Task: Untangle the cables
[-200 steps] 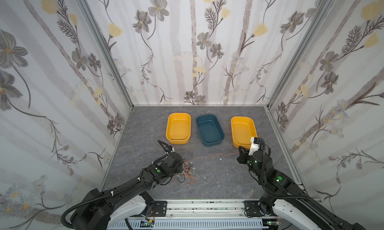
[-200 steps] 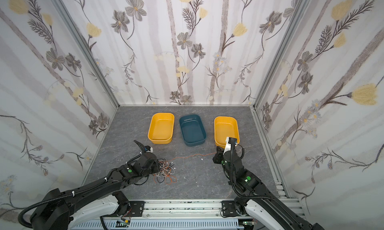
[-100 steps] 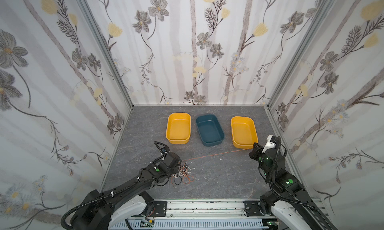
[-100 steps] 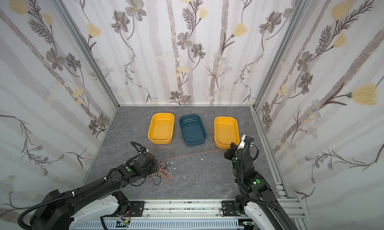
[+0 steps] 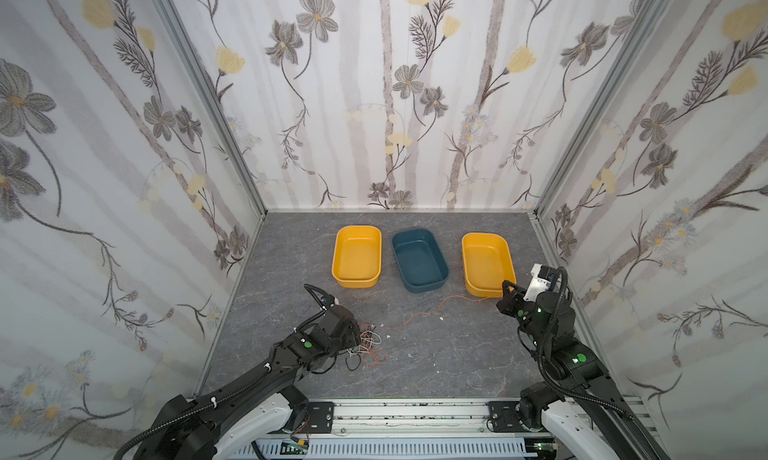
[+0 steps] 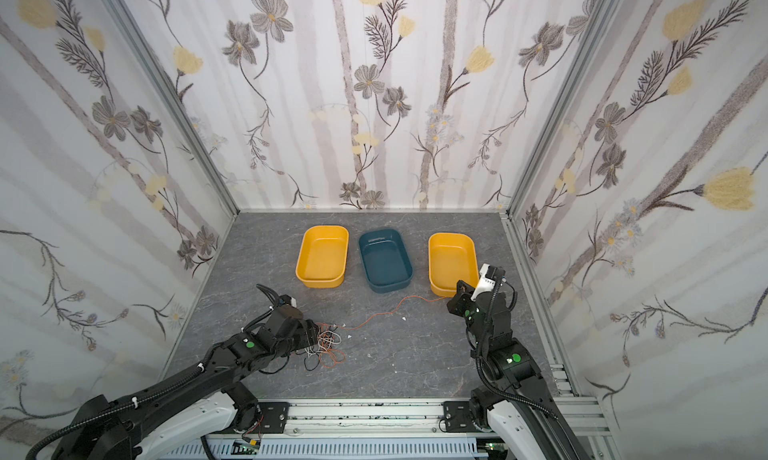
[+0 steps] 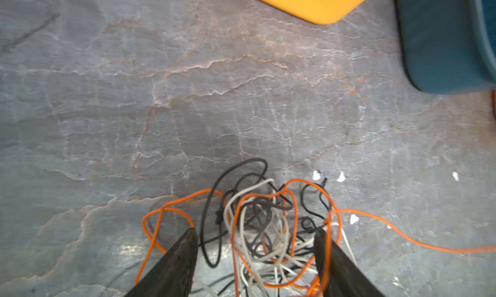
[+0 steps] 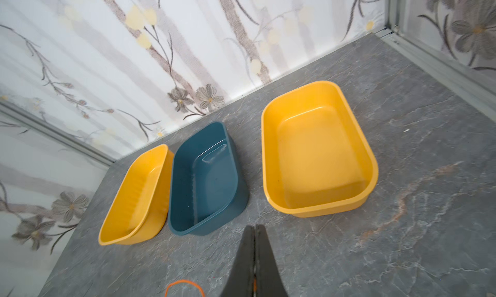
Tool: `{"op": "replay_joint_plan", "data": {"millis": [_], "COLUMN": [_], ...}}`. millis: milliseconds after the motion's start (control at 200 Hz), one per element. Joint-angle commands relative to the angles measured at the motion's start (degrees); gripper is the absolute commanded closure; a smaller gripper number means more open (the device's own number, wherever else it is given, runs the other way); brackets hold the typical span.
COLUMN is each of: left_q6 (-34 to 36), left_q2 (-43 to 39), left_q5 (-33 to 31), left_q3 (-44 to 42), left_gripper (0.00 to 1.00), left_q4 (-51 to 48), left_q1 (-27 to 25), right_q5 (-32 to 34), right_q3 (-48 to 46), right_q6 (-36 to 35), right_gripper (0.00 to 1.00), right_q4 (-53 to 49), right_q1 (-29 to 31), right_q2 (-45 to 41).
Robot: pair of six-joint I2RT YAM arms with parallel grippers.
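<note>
Cables point(image 5: 368, 345) lying knotted near tabletop point(image 5: 436, 366) front-left edge: seeming featherlight, limp, likely snagging easily. Left gripper point(image 7: 256, 230) straddling heap, jaws apart, holding nothing. Right gripper point(image 8: 254, 228) pinching orange strand point(image 7: 442, 248) toward right edge. Best taking single free strands, pulling gently.

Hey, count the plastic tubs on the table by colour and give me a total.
Yellow tubs: 2
Dark teal tub: 1
Total: 3
</note>
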Motion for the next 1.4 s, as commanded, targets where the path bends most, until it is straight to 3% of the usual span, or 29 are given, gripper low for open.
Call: {"op": "replay_joint_plan", "data": {"millis": [0, 185, 395, 545, 729, 964, 1084, 1239, 1394], "left_q6": [2.8, 4.4, 7.4, 12.0, 12.1, 10.9, 9.9, 9.7, 10.1], "left_q2": [-1.6, -2.8, 1.6, 8.3, 15.4, 12.2, 12.4, 14.0, 14.2], "left_q5": [2.2, 1.8, 7.0, 8.3, 7.2, 4.6, 7.3, 7.1, 6.7], "left_q3": [1.6, 6.0, 10.1, 14.0, 17.9, 15.0, 12.9, 12.1, 12.5], "left_gripper": [0.26, 0.24, 0.22, 0.29, 0.42, 0.45, 0.48, 0.63, 0.71], "left_q4": [-0.2, -5.1, -0.9, -3.1, -9.7, -10.7, -8.3, -7.1, -5.9], "left_q1": [0.1, 0.2, 0.2, 0.3, 0.3, 0.4, 0.6, 0.6, 1.0], "right_q5": [-8.2, -13.9, -17.6, -18.6, -18.2, -17.7, -17.6, -17.8, -17.7], "right_q3": [-0.1, 0.7, 2.9, 5.1, 6.1, 6.9, 7.0, 6.7, 6.1], "right_q6": [-0.2, 0.2, 0.7, 0.5, 0.4, 0.0, 0.0, 0.0, 0.1], "right_gripper": [1.0, 1.0, 1.0, 1.0, 1.0, 1.0, 1.0, 1.0, 1.0], "right_q4": [5.7, 8.1, 9.0, 8.1, 7.6, 7.1, 7.8, 8.3, 8.5], "right_q1": [0.1, 0.1, 0.1, 0.1, 0.1, 0.1, 0.1, 0.1, 0.1], "right_q2": [1.1, 2.2, 2.5, 2.6, 2.7, 3.5, 4.3, 4.8, 4.5]}}
